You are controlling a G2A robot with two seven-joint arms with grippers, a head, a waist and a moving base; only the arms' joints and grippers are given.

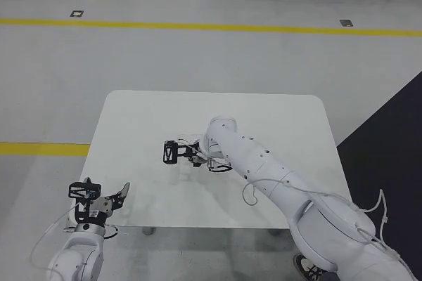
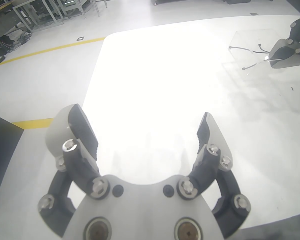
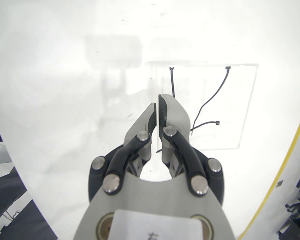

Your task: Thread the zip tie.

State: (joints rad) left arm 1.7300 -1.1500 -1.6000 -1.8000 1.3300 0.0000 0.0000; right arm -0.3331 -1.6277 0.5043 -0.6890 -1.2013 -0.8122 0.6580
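Lying on a clear plate (image 3: 236, 133) at mid-worktop (image 3: 65, 76), the zip tie (image 3: 172, 81) runs under the right gripper (image 3: 157, 103), which is closed on the plate's edge, apparently to move the plate. Two spare ties (image 3: 215, 93) lie beside it. The left gripper (image 2: 140, 111) hangs spread wide at the worktop's corner, well apart — probably waiting to take the head.
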